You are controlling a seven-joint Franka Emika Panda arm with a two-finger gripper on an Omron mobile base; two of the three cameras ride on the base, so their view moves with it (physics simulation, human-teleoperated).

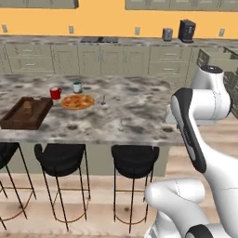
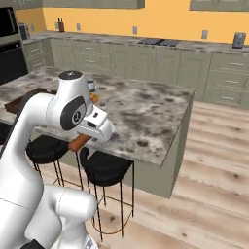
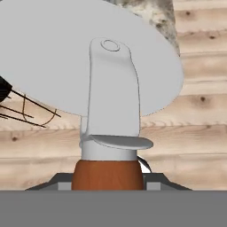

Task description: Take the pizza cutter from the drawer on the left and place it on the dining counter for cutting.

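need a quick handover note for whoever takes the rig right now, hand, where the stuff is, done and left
Hand: shut on the pizza cutter, gripping its brown wooden handle, round blade pointing away from the hand.
Position: hand is in the air at the near edge of the dining counter, above the black stools; below the blade are wood floor and a corner of the marble top.
On the counter: pizza, red mug, wooden tray.
Done: cutter is out of the drawer and carried to the island.
Left: move over the counter top, set the cutter down, release.
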